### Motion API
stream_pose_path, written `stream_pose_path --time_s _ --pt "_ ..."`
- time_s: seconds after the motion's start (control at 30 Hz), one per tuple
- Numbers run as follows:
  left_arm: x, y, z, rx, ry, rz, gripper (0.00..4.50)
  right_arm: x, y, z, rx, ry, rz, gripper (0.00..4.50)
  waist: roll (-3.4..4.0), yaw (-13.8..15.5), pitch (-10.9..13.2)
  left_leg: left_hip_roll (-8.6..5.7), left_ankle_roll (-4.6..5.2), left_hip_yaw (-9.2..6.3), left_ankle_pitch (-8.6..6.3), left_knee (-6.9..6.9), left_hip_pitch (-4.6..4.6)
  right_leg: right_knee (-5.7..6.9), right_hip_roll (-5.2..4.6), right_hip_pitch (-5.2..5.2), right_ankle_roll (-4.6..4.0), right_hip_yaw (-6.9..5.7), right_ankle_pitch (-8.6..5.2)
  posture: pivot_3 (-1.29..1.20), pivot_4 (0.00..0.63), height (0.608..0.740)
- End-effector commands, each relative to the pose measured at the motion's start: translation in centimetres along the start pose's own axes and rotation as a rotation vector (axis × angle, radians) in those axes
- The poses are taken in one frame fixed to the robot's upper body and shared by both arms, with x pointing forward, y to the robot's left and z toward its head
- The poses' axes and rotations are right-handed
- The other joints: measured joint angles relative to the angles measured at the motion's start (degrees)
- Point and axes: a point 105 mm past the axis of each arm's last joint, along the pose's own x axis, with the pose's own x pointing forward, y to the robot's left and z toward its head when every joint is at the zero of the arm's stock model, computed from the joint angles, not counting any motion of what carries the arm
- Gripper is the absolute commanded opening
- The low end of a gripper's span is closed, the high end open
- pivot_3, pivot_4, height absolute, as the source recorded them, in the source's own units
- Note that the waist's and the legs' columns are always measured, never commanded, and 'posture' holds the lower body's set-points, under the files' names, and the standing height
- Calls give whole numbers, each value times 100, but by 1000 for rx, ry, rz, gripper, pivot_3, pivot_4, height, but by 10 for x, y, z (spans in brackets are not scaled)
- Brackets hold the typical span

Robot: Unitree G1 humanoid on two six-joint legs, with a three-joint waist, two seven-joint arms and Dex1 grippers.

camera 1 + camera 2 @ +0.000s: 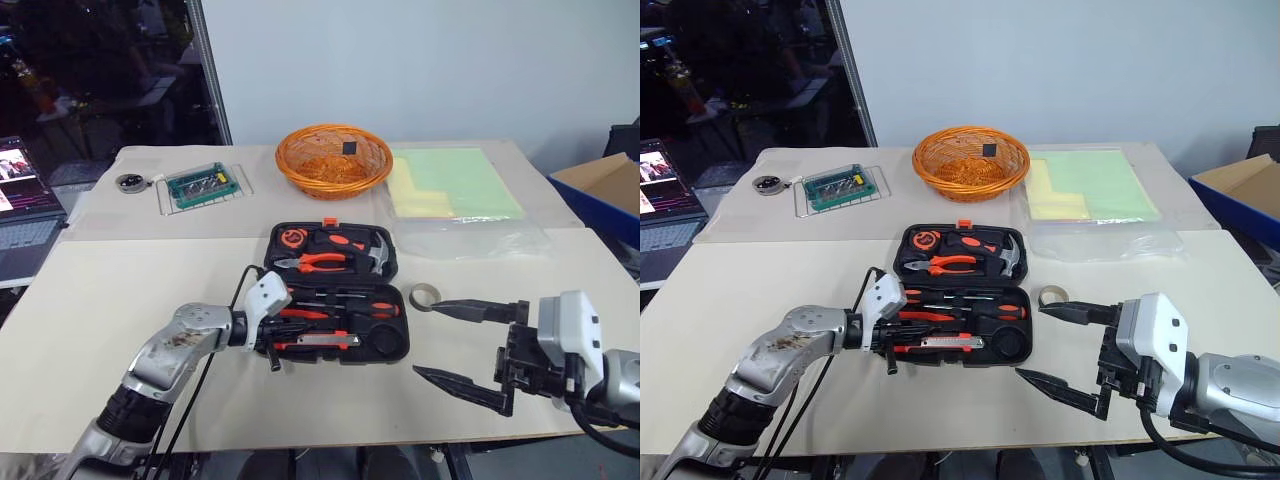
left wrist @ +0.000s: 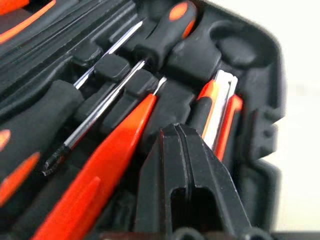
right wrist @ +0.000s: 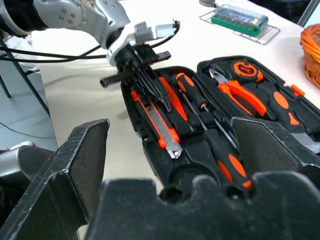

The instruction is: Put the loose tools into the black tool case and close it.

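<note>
Left gripper (image 3: pixel 145 75): nearest the head camera on the left; fingers pressed together, grasping nothing, tips reaching into the left end of the case's front half over the tester screwdriver.
Black tool case (image 1: pixel 392 347): lies open on the table centre, lid half laid back, toward the basket.
Tester screwdriver (image 2: pixel 107 165): all orange, in the front half beside the gripper's fingers.
Utility knife (image 1: pixel 318 342): orange and black, seated along the front edge of the case.
Screwdrivers (image 1: pixel 368 310): two, black-and-orange handles, lying in the recesses of the front half, shafts pointing opposite ways.
Lid half: holds pliers (image 1: pixel 322 262), hammer (image 1: pixel 378 256) and an orange tape measure (image 1: pixel 292 238).
Tape roll (image 1: pixel 425 296): small, grey, on the table just right of the case, outside it.
Right gripper (image 1: pixel 462 348): fingers spread wide and empty, hovering above the table right of the case, near the tape roll.
Background: green box of small tool bits, orange wicker basket (image 1: pixel 334 158), green sheets (image 1: pixel 455 183).
</note>
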Motion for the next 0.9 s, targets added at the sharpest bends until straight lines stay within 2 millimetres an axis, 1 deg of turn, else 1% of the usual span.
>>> stream_pose_path --time_s 0.03,0.1,0.13,0.17,0.2,0.27,0.37,0.43,0.47,0.5,0.57,0.6,0.63,0.67,0.7,0.73,0.77,0.8,0.83,0.9 --pt "12 -9 -37 -30 121 -23 20 1 2 2 -5 5 3 4500 3 27 -8 -1 0 -1 0 0 -1 0 -1 1 0 -1 0 0 150 740" --pt "13 -9 -37 -7 98 -21 20 2 0 1 8 10 -11 4500 0 33 -14 -1 0 -1 0 1 -1 0 -2 1 1 -2 -1 0 150 740" --pt "13 -9 -33 -8 56 -16 20 2 -1 0 10 16 -22 4500 0 34 -17 -1 0 -1 0 1 -1 -1 -3 2 1 -1 -1 0 150 740" --pt "12 -8 -24 -10 -6 -12 20 2 -3 0 7 21 -34 4500 0 34 -20 -1 0 -1 0 1 -1 -1 -4 2 1 -1 -1 0 150 740" --pt "8 -7 -10 -24 -99 -10 20 2 -5 -1 11 24 -51 4500 1 27 -21 -1 0 0 0 1 -1 -2 -5 2 1 -1 -1 0 150 740" --pt "-5 -3 15 -51 -246 1 20 2 -12 -4 -6 47 -102 4500 -5 13 -17 0 0 0 0 1 -6 -2 -7 -3 2 -1 -1 0 150 740" --pt "-25 -5 34 -51 -316 -46 20 0 -20 -15 10 124 -144 4500 -24 -3 -5 3 0 -6 0 1 -23 -1 -1 -20 1 -5 0 0 150 740" --pt "-42 -13 47 -42 -335 -128 521 0 -25 -23 6 186 -148 4500 -32 -28 0 2 0 -5 0 1 -32 -1 0 -30 0 -5 0 0 150 740" --pt "-52 -17 54 -26 -337 -155 683 1 -34 -29 34 232 -162 4500 -34 -47 2 4 0 -4 0 1 -34 0 1 -33 0 -4 0 0 150 740" --pt "-57 -20 59 -17 -336 -170 1195 1 -40 -34 56 265 -173 4500 -37 -63 4 2 0 -4 0 -1 -35 -2 1 -36 -1 -4 0 0 150 740" --pt "-65 -24 67 1 -327 -182 1650 1 -51 -41 104 323 -194 4500 -36 -73 7 2 0 -2 0 0 -33 -2 -1 -33 -2 -3 1 0 150 740" --pt "-68 -26 71 7 -323 -189 2123 2 -57 -44 107 348 -202 4500 -38 -70 9 1 0 -1 0 1 -29 -2 -3 -29 -2 -4 1 0 150 740" --pt "-72 -28 75 22 -315 -189 2340 5 -63 -49 108 381 -203 4500 -37 -62 9 1 0 -1 0 1 -30 -5 -4 -28 -2 -4 0 0 150 740" --pt "-74 -30 79 32 -310 -190 2862 7 -68 -52 107 406 -203 4500 -42 -67 12 1 0 -1 0 1 -28 -6 -2 -25 -3 -5 0 0 150 740" --pt "-77 -33 84 38 -313 -186 3310 11 -74 -59 103 442 -196 4103 -41 -70 16 4 0 -2 0 0 -27 -6 0 -26 -4 -6 -2 0 150 740" --pt "-78 -36 88 51 -310 -183 3409 14 -78 -66 104 476 -193 4004 -43 -73 18 3 0 -2 0 -1 -31 -7 0 -31 -4 -6 -1 0 150 740" --pt "-78 -38 90 58 -308 -182 3980 15 -81 -70 104 499 -191 3720 -48 -81 25 3 1 -2 0 -1 -31 -7 1 -30 -4 -6 -2 0 150 740" --pt "-80 -39 94 60 -317 -169 4191 18 -87 -76 85 532 -199 3469 -50 -83 29 3 0 -2 0 -2 -32 -7 2 -34 -5 -6 -2 0 150 740" --pt "-80 -40 96 59 -321 -160 4241 21 -90 -80 72 554 -192 3065 -51 -85 31 2 1 -2 0 -3 -36 -8 1 -37 -5 -6 -2 0 150 740" --pt "-80 -43 99 64 -316 -148 4241 24 -95 -88 46 602 -187 3065 -48 -91 34 0 2 -2 -1 -3 -40 -8 0 -42 -6 -5 -1 0 150 740"
